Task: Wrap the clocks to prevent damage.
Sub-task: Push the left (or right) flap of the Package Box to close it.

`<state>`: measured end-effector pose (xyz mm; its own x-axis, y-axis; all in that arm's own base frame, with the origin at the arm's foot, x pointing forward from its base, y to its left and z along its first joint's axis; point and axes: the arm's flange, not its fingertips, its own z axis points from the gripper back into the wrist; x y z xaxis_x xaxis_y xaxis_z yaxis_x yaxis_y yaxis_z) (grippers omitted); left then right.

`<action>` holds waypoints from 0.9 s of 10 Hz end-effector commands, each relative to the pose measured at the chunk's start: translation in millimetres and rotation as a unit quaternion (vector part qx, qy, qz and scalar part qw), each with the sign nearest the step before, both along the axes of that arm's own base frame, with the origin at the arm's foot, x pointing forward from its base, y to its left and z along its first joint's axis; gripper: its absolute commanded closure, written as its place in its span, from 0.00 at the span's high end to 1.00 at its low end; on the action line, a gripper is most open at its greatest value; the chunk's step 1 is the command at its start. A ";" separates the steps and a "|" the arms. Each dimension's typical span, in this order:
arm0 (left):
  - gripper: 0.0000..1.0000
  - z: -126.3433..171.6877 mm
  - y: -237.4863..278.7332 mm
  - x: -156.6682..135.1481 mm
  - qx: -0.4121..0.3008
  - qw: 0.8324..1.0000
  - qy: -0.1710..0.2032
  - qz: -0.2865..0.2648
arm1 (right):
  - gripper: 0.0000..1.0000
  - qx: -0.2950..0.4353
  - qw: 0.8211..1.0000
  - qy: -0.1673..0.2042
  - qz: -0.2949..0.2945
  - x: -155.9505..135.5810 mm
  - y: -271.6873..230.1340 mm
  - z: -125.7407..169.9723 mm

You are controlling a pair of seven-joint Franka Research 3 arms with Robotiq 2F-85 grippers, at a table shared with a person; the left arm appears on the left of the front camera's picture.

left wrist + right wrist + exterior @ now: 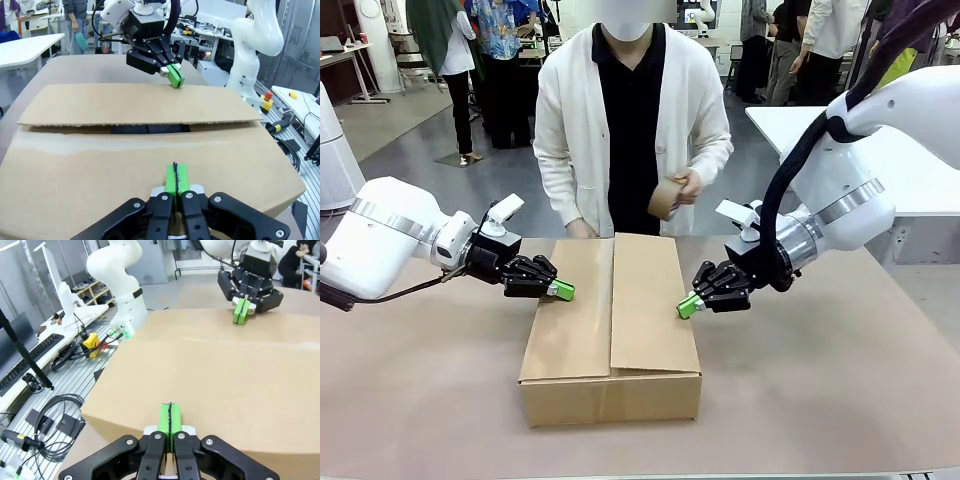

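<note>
front: robot's side, faces person (630,120) across table (820,400) | wrists: close, low over box (150,150), facing each other

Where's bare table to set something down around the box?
Bare table left of the cardboard box, this side of the left pincer; likewise right, this side of the right pincer. Crowded behind the box, by the person's hand.

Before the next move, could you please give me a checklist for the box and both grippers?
1. Left gripper shut, tip at the left flap of the box: ok.
2. Right gripper shut, tip at the right flap: ok.
3. Flaps lying flat: not ok, dark gap under the right flap.
4. Person's hand holding the brown roll, clear of the box: ok.
5. Clocks wrapped inside: cannot tell.
</note>
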<state>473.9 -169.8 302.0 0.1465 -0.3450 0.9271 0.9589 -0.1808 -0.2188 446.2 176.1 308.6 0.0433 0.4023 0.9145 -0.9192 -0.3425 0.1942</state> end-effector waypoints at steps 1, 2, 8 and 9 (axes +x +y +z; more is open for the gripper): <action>0.00 -3.9 -0.5 -0.6 0.004 1.000 -0.001 0.002 | 0.01 -0.006 1.000 0.001 -0.018 10.0 19.4 -7.9; 0.00 -3.9 -0.5 -0.6 0.004 1.000 -0.001 0.002 | 0.01 -0.007 1.000 0.000 -0.021 11.7 21.5 -7.4; 0.00 -3.9 -0.5 -0.6 0.004 1.000 -0.001 0.002 | 0.01 -0.017 0.999 -0.039 -0.033 33.4 19.2 -14.9; 0.00 -3.9 -0.5 -0.6 0.004 1.000 -0.001 0.002 | 0.01 -0.016 0.998 -0.042 -0.036 37.7 17.7 -15.3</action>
